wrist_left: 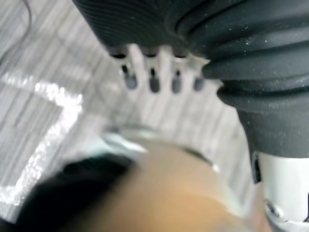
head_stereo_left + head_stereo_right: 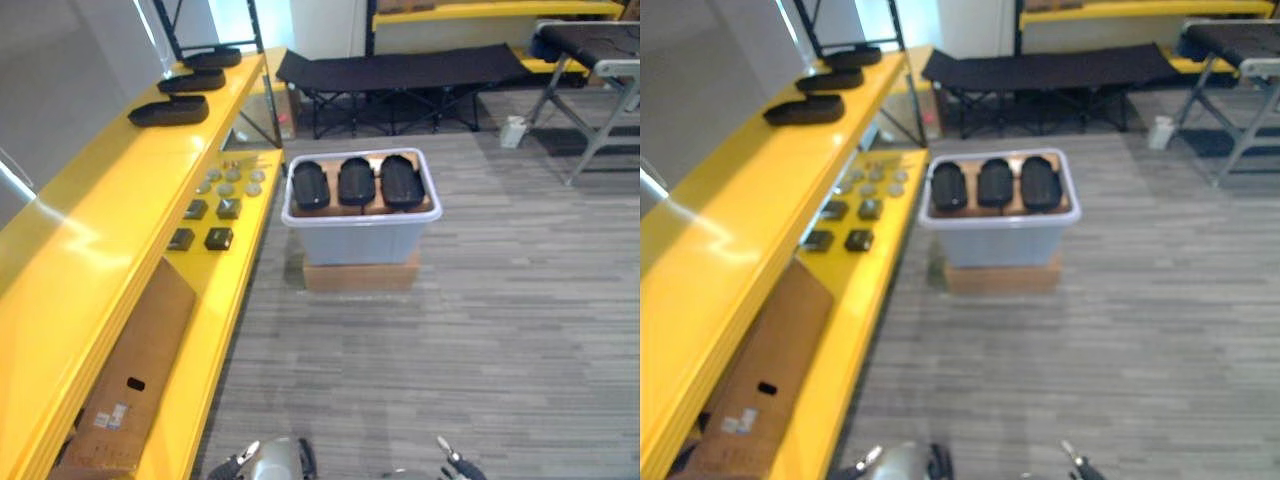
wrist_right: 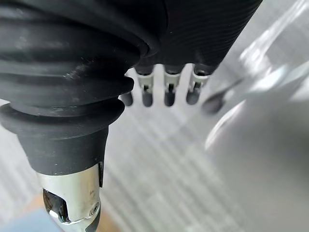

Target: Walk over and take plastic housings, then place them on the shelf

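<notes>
Left hand (image 1: 153,79) and right hand (image 3: 169,92) hang loose, empty; walk-over step, I must reach the black oval plastic housings (image 2: 356,182).

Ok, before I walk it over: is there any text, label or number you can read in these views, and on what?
No text can be read anywhere.
White sticker on the flat cardboard box, on the lower level of the yellow shelf: there is print, but it is too small and blurred to read.
Black housings in the grey bin: no markings visible.
</notes>
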Available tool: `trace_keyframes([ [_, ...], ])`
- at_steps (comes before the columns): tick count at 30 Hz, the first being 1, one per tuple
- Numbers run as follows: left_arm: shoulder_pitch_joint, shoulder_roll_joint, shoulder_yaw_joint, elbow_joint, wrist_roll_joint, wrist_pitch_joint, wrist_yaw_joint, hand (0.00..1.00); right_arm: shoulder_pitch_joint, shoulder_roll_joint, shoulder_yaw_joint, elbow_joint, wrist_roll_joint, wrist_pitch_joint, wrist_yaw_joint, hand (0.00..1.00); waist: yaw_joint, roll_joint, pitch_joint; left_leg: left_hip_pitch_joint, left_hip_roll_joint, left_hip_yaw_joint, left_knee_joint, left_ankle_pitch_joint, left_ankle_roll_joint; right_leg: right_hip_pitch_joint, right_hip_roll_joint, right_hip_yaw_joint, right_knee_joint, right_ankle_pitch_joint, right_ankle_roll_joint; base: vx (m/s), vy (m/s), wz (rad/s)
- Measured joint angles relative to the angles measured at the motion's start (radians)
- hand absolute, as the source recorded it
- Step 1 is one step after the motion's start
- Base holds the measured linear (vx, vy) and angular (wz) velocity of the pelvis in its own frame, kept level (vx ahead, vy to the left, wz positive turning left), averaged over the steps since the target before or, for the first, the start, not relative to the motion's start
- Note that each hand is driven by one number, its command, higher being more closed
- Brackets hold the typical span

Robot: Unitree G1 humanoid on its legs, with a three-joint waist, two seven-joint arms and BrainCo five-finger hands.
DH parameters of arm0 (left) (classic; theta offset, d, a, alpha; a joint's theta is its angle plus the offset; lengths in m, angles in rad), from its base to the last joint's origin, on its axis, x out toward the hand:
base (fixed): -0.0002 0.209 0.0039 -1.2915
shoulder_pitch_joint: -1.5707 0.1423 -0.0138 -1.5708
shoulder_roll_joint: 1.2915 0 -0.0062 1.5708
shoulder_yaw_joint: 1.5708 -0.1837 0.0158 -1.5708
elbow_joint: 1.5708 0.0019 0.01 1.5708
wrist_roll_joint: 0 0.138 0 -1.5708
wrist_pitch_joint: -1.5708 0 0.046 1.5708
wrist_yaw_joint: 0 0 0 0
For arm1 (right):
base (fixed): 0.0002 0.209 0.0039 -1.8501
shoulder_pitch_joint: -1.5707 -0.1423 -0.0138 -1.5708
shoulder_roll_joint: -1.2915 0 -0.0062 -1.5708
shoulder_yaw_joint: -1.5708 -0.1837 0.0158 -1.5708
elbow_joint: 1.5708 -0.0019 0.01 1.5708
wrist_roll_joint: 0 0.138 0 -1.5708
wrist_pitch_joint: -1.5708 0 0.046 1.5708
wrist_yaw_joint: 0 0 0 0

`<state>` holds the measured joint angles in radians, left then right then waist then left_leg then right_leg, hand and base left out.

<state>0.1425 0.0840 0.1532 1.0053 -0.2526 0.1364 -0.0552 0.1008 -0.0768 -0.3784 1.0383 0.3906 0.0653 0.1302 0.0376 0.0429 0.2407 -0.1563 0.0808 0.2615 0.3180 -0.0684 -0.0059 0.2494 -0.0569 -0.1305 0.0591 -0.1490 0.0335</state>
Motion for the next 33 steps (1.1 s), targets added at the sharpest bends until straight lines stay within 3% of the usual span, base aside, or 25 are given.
trace_keyframes([
  [1, 0.001, 0.023, 0.001, -0.003, 0.03, -0.003, -0.001, 0.0, -0.005, 0.011, 0.027, -0.009, 0.001, 0.0, 0.0, 0.0, 0.003, -0.034, -0.013, -0.003, -0.036, 0.005, -0.011, -0.016, 0.019, -0.003, -0.031, -0.001, 0.005, -0.025, -0.008, 0.39, 0.173, 0.05],
  [3, -0.012, 0.041, -0.001, -0.001, 0.05, -0.004, -0.003, 0.0, -0.026, 0.011, 0.036, -0.006, 0.01, 0.0, -0.012, 0.0, 0.004, -0.073, -0.003, 0.008, -0.064, 0.017, 0.006, -0.065, 0.061, -0.01, -0.061, 0.004, 0.047, -0.015, 0.007, 0.41, 0.157, 0.05],
  [5, -0.018, 0.043, -0.004, 0.012, 0.062, -0.004, 0.001, 0.0, -0.036, 0.005, 0.036, 0.004, 0.01, 0.0, -0.023, 0.0, 0.005, -0.071, -0.003, 0.052, -0.069, 0.026, -0.016, -0.086, 0.067, -0.059, -0.073, 0.014, 0.186, -0.02, 0.014, 0.31, 0.158, -0.15],
  [6, -0.019, 0.047, -0.019, 0.019, 0.062, -0.004, 0.006, 0.0, -0.039, 0.01, 0.037, 0.007, 0.009, -0.001, -0.025, 0.0, 0.005, -0.068, 0.0, 0.111, -0.073, 0.035, -0.055, -0.093, 0.069, -0.125, -0.091, 0.014, 0.362, -0.032, 0.044, 0.29, 0.169, -0.21],
  [8, -0.025, 0.059, -0.059, 0.032, 0.059, -0.005, 0.012, 0.0, -0.031, 0.018, 0.037, 0.034, 0.006, 0.0, -0.025, 0.0, 0.0, -0.065, 0.005, 0.212, -0.075, 0.055, -0.099, -0.1, 0.067, -0.172, -0.122, -0.038, 0.509, -0.077, 0.059, 0.33, 0.137, -0.2],
  [11, -0.06, 0.074, -0.096, 0.035, 0.053, -0.018, 0.015, 0.0, -0.031, 0.024, 0.036, 0.046, 0.006, -0.007, -0.028, 0.0, -0.013, -0.06, 0.005, 0.304, -0.06, 0.061, -0.148, -0.112, 0.048, -0.223, -0.126, -0.156, 0.407, -0.104, 0.039, 0.29, 0.012, -0.06],
  [13, -0.095, 0.077, -0.099, 0.035, 0.052, -0.034, 0.017, 0.0, -0.031, 0.024, 0.034, 0.046, 0.005, -0.018, -0.034, 0.0, -0.025, -0.058, 0.006, 0.317, -0.035, 0.057, -0.152, -0.125, 0.026, -0.283, -0.11, -0.162, 0.301, -0.082, 0.061, 0.23, -0.058, 0.05],
  [16, -0.129, 0.077, -0.095, 0.034, -0.016, -0.052, 0.017, 0.0, -0.008, 0.025, 0.006, 0.046, -0.045, -0.021, -0.047, 0.0, -0.029, -0.057, 0.008, 0.35, 0.015, 0.047, -0.142, -0.157, -0.027, -0.334, -0.084, -0.134, 0.147, 0.05, 0.065, 0.22, -0.117, 0.07],
  [17, -0.127, 0.071, -0.088, 0.032, -0.027, -0.06, 0.017, 0.0, 0.017, 0.029, 0.006, 0.046, -0.063, -0.021, -0.048, 0.0, -0.028, -0.062, 0.005, 0.371, 0.024, 0.039, -0.134, -0.176, -0.053, -0.332, -0.088, -0.131, 0.121, 0.121, 0.058, 0.33, -0.249, 0.21],
  [18, -0.124, 0.067, -0.086, 0.03, -0.032, -0.064, 0.016, 0.0, 0.029, 0.033, 0.007, 0.046, -0.07, -0.019, -0.048, 0.0, -0.028, -0.068, 0.003, 0.381, 0.024, 0.032, -0.132, -0.188, -0.061, -0.33, -0.097, -0.132, 0.121, 0.154, 0.056, 0.36, -0.331, 0.32],
  [19, -0.118, 0.066, -0.085, 0.02, -0.055, -0.063, 0.016, 0.0, 0.061, 0.049, 0.006, 0.047, -0.073, -0.011, -0.048, 0.0, -0.029, -0.09, -0.009, 0.395, 0.016, 0.014, -0.123, -0.212, -0.083, -0.322, -0.114, -0.139, 0.129, 0.223, 0.048, 0.39, -0.395, 0.29],
  [20, -0.104, 0.05, -0.072, 0.018, -0.056, -0.061, 0.021, 0.0, 0.075, 0.044, -0.008, 0.049, -0.071, -0.001, -0.046, 0.0, -0.029, -0.08, -0.014, 0.407, 0.039, 0.005, -0.095, -0.245, -0.109, -0.309, -0.106, -0.152, 0.149, 0.204, 0.039, 0.37, -0.384, 0.27],
  [21, -0.085, 0.013, -0.068, 0.014, -0.057, -0.043, 0.025, 0.0, 0.075, 0.018, -0.007, 0.048, -0.072, 0.001, -0.052, 0.0, -0.035, -0.04, -0.035, 0.393, 0.089, 0.008, -0.088, -0.254, -0.128, -0.317, -0.065, -0.167, 0.149, 0.178, 0.025, 0.24, -0.243, 0.09],
  [23, -0.085, -0.021, -0.065, 0.019, -0.062, -0.023, 0.042, 0.0, 0.043, -0.01, -0.004, 0.063, -0.072, 0.008, -0.067, 0.0, -0.036, 0.01, -0.039, 0.403, 0.136, 0.017, -0.102, -0.24, -0.167, -0.318, -0.008, -0.171, 0.14, 0.152, -0.004, 0.24, -0.215, -0.12],
  [26, -0.086, -0.021, -0.052, 0.035, -0.097, 0.003, 0.052, 0.0, -0.002, -0.027, 0.029, 0.073, -0.07, 0.007, -0.067, 0.0, -0.044, 0.016, -0.042, 0.389, 0.173, 0.012, -0.025, -0.18, -0.181, -0.302, 0.026, -0.168, 0.14, 0.116, -0.03, 0.22, -0.269, -0.2],
  [28, -0.085, -0.014, -0.042, 0.033, -0.097, -0.001, 0.059, 0.0, -0.013, -0.033, 0.056, 0.077, -0.07, 0.003, -0.068, 0.0, -0.042, 0.008, -0.039, 0.319, 0.212, -0.013, 0.161, -0.143, -0.164, -0.266, 0.05, -0.156, 0.115, 0.096, -0.041, 0.18, -0.242, -0.24],
  [29, -0.085, -0.004, -0.035, 0.022, -0.096, -0.02, 0.065, 0.0, -0.015, -0.04, 0.079, 0.082, -0.071, 0.002, -0.068, 0.0, -0.039, 0.003, -0.035, 0.24, 0.25, -0.016, 0.339, -0.115, -0.137, -0.237, 0.068, -0.142, 0.087, 0.083, -0.049, 0.18, -0.126, -0.23],
  [30, -0.086, -0.003, -0.023, 0.003, -0.101, -0.03, 0.066, 0.0, -0.029, -0.047, 0.086, 0.094, -0.09, 0.002, -0.067, 0.0, -0.037, 0.016, -0.03, 0.161, 0.249, -0.037, 0.49, -0.149, -0.121, -0.189, 0.077, -0.131, 0.056, 0.081, -0.053, 0.2, -0.096, -0.21],
  [31, -0.086, -0.004, -0.02, 0.0, -0.101, -0.03, 0.065, 0.0, -0.029, -0.048, 0.086, 0.095, -0.091, 0.002, -0.068, 0.0, -0.037, 0.016, -0.029, 0.149, 0.243, -0.037, 0.502, -0.158, -0.116, -0.181, 0.076, -0.128, 0.051, 0.081, -0.053, 0.21, -0.032, -0.22],
  [32, -0.086, -0.013, -0.018, -0.007, -0.101, -0.038, 0.054, 0.0, -0.031, -0.052, 0.082, 0.109, -0.092, 0.0, -0.068, 0.0, -0.033, 0.016, -0.028, 0.115, 0.198, -0.033, 0.505, -0.191, -0.108, -0.151, 0.067, -0.116, 0.033, 0.08, -0.056, 0.2, 0.022, -0.27],
  [33, -0.085, -0.024, -0.019, -0.016, -0.1, -0.043, 0.043, 0.0, -0.031, -0.049, 0.081, 0.113, -0.091, 0.0, -0.068, 0.0, -0.022, 0.013, -0.026, 0.084, 0.118, -0.03, 0.397, -0.212, -0.1, -0.125, 0.045, -0.11, 0.02, 0.076, -0.053, 0.19, 0.052, -0.29],
])
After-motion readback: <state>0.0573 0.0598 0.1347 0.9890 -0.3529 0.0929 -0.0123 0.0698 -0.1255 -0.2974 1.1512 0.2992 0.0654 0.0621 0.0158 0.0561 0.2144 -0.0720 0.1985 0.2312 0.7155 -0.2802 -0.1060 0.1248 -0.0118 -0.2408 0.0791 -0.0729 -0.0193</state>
